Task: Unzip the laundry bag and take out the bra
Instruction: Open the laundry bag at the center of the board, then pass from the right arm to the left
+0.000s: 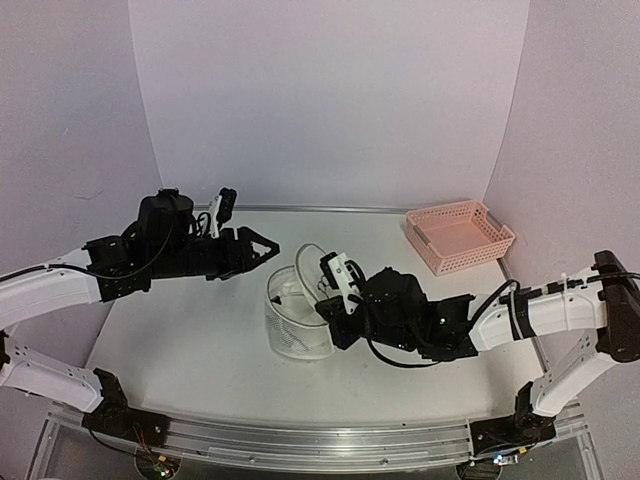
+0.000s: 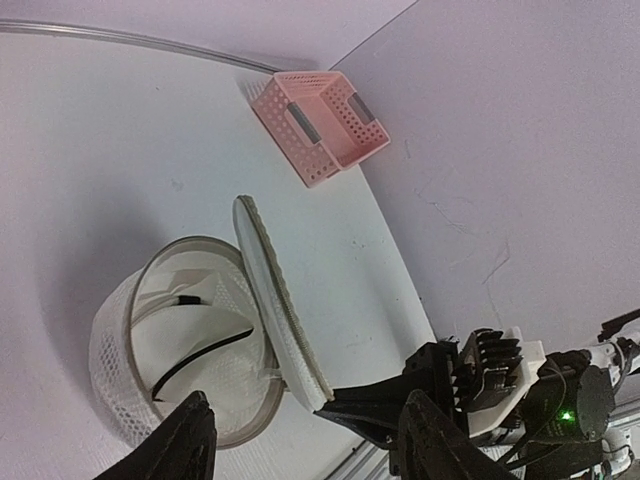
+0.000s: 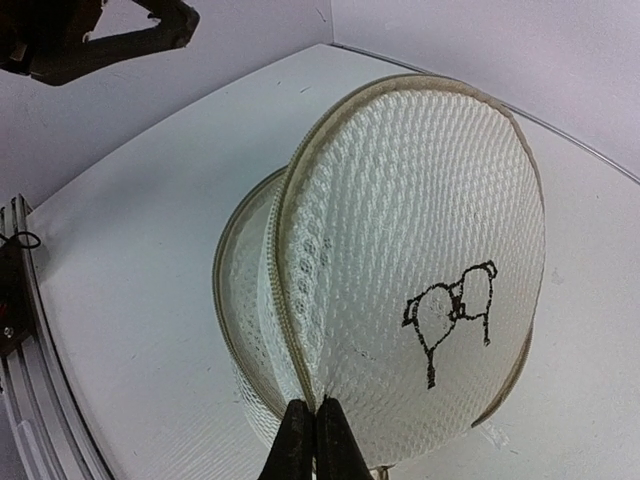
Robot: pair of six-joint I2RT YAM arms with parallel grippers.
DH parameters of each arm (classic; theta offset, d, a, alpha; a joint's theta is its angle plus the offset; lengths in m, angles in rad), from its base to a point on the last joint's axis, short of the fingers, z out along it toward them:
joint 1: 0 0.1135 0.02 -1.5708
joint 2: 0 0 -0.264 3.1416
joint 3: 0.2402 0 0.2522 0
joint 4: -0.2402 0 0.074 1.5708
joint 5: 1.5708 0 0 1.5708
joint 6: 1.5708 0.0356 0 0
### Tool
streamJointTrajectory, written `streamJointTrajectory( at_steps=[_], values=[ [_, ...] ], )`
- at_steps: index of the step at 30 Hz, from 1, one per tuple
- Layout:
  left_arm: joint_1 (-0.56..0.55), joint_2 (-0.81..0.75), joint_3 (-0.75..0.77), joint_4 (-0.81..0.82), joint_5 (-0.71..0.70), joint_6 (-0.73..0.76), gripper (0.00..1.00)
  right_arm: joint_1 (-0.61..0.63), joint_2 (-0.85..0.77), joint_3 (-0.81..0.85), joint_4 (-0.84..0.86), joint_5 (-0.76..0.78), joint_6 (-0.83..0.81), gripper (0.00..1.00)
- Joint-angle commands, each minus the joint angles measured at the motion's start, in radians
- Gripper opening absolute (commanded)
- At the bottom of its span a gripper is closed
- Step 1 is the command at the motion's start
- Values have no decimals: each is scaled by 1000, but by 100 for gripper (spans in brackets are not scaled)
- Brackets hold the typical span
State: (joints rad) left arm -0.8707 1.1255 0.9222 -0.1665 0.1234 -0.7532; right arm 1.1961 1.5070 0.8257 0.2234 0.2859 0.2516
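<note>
The laundry bag (image 1: 298, 325) stands unzipped at the table's middle, its round lid (image 3: 420, 260) tipped upright. The lid's outer face carries a small black bra drawing (image 3: 452, 310). My right gripper (image 3: 315, 412) is shut on the lid's zipper edge and holds it up, as the left wrist view also shows (image 2: 372, 408). Inside the open pouch (image 2: 130, 350) lies the bra (image 2: 195, 325), white fabric with a thin black strap (image 2: 205, 355). My left gripper (image 1: 270, 250) hovers open just left of and above the opening, nothing between its fingers (image 2: 195, 430).
A pink lattice basket (image 1: 460, 236) sits at the back right corner, seen also in the left wrist view (image 2: 320, 125). White walls close the table on the back and both sides. The metal rail (image 1: 300, 440) runs along the near edge.
</note>
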Motion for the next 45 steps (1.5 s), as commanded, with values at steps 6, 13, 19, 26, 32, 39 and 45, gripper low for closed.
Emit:
streamJointTrajectory(
  at_steps=[6,13,19,26,32,39,45],
  values=[
    [-1,119,139,81,155,34,63,7,-57,-83,320,-44,13,0],
    [0,249,258,4,174,81,63,18,-40,-75,333,-96,-70,0],
    [-1,339,365,-98,151,132,61,28,-31,-76,353,-116,-112,0],
    [-1,372,434,-179,119,184,27,34,-3,-60,384,-102,-148,0],
    [-1,351,464,-271,18,240,0,34,68,5,388,-108,-180,0],
    [-1,307,507,-389,-130,293,0,34,142,119,348,-113,-180,28],
    [-3,256,531,-439,-183,331,0,35,105,141,249,-136,-151,46]
  ],
)
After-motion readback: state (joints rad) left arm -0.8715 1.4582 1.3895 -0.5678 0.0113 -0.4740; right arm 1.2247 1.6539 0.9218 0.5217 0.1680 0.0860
